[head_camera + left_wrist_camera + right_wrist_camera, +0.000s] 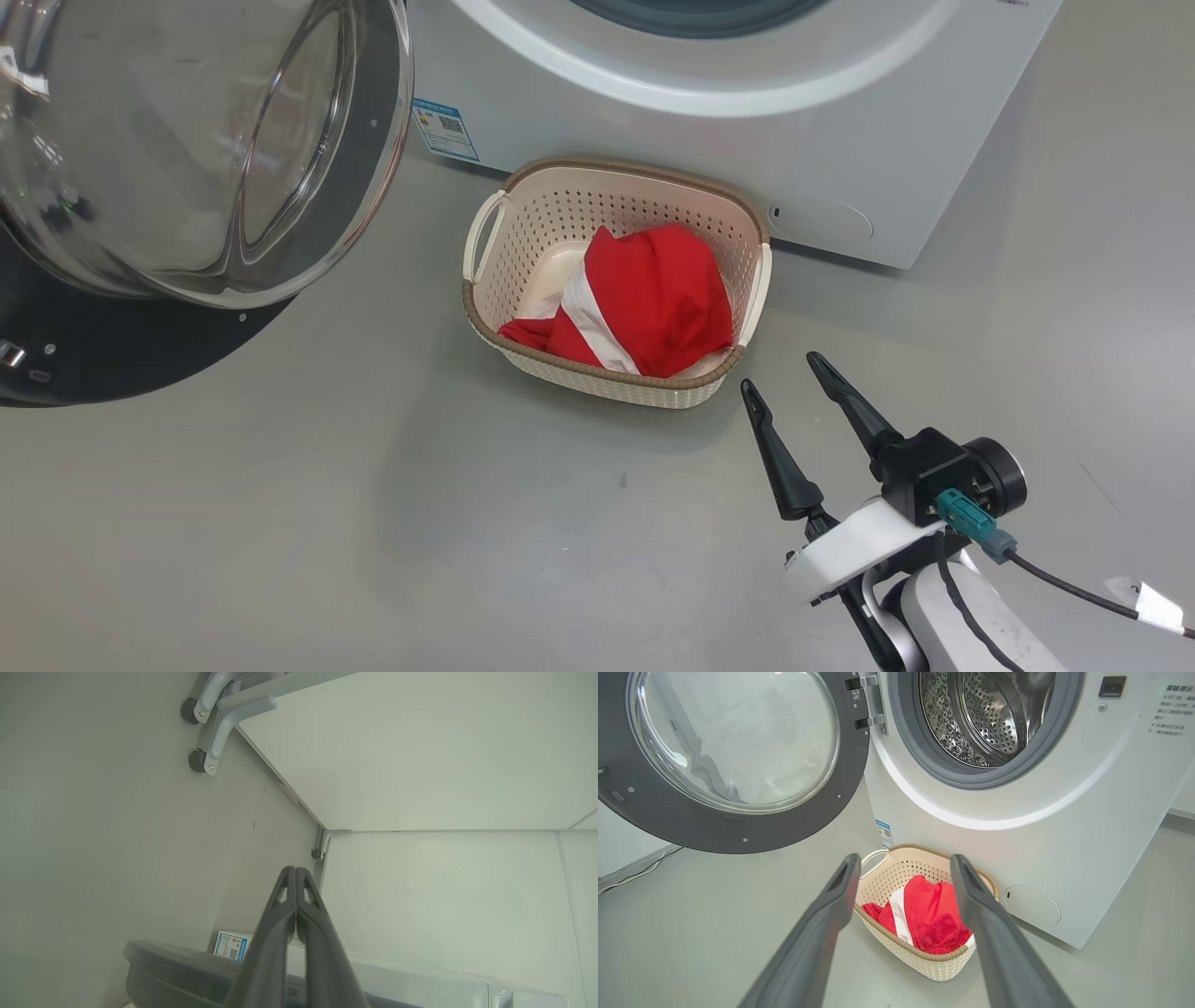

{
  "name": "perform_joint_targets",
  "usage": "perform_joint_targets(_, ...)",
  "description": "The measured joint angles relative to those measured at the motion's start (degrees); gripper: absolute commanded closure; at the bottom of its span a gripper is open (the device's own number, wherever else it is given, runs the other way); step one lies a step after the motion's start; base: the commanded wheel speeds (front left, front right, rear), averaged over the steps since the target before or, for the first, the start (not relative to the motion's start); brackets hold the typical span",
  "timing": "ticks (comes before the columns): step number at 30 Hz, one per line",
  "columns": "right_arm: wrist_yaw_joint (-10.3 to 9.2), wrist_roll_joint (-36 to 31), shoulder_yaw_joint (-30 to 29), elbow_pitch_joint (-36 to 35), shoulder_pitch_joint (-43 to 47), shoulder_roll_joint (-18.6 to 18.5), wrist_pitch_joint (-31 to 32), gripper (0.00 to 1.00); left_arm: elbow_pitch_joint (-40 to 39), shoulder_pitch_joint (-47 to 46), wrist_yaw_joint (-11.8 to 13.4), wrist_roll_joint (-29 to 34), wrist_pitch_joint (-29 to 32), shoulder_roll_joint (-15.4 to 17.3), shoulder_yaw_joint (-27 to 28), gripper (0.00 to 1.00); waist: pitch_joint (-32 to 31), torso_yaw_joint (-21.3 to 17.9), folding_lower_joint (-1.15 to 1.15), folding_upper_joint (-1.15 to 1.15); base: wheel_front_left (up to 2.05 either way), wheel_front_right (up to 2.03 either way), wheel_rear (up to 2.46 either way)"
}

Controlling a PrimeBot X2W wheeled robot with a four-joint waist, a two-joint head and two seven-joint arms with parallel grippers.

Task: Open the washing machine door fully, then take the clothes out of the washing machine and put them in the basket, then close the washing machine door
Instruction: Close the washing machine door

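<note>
**Head view.** You see the basket [597,210] on the grey floor [373,523], close before the white front of the washing machine [747,149]. The red clothes [653,299], marked with a white stripe, lie inside the basket. The door [187,168] stands swung open at upper left. Your right gripper [780,371] hovers near the basket's front right corner, its fingers spread wide and holding nothing.

**Left wrist view.** Your left gripper [295,871] has its fingers pressed together with nothing between them. It points toward a white panel [420,765]. A blue label [231,945] shows just beside the fingers.

**Right wrist view.** You look between the wide-set fingers at the basket and the clothes in it. Above them is the drum [985,718] of perforated steel. The door hangs from its hinge [871,700] at left.
</note>
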Motion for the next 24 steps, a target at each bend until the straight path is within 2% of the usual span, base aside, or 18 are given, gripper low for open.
perform_joint_targets(10,0.00,0.00,0.04,0.19,-0.02,0.09,-0.15,0.00,3.08,-4.07,0.00,0.16,4.54,0.03,-2.20,1.00,-0.09,-0.44,0.00,0.00,0.00,0.00,0.00)
perform_joint_targets(24,0.00,0.01,0.09,0.79,-0.17,0.10,-0.16,0.00,6.54,-5.15,0.00,1.19,7.75,0.44,-4.20,1.00,-0.37,-0.51,0.00,0.00,0.00,0.00,0.00)
